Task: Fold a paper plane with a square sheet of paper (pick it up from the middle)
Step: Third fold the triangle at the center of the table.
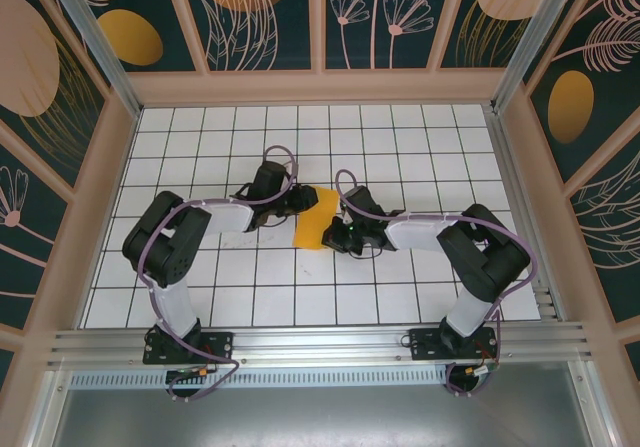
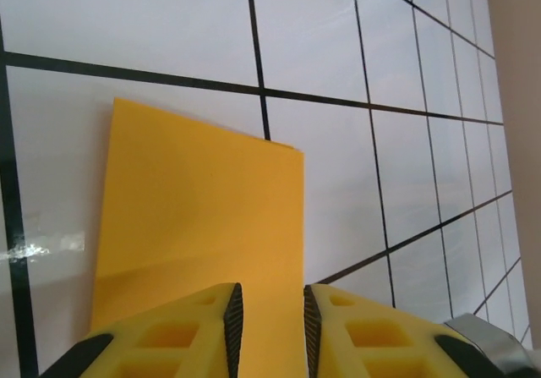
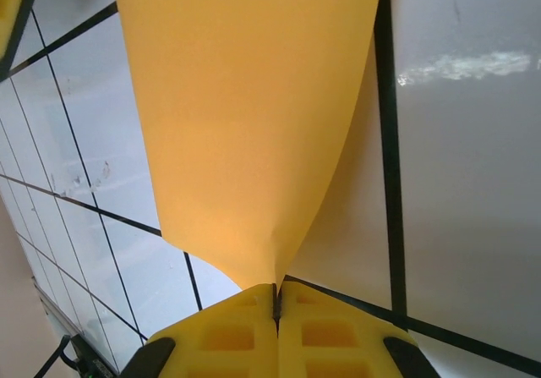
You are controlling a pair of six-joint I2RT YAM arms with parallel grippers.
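The orange-yellow sheet of paper [image 1: 313, 219] lies in the middle of the white grid table, between the two grippers. My right gripper [image 1: 337, 233] is shut on the paper's near edge [image 3: 276, 298], and the sheet [image 3: 245, 116] curves up off the table from that pinch. My left gripper [image 1: 298, 205] sits at the paper's opposite side, open. In the left wrist view its yellow fingers [image 2: 226, 331] straddle the right-hand strip of the sheet [image 2: 203, 200] without closing on it [image 2: 269, 310]. A faint crease line crosses the paper near those fingers.
The white tiled table [image 1: 400, 137] with black grid lines is boxed in by tan frame walls [image 1: 320, 87] with patterned panels. A metal rail [image 1: 320, 342] runs along the near edge by both arm bases.
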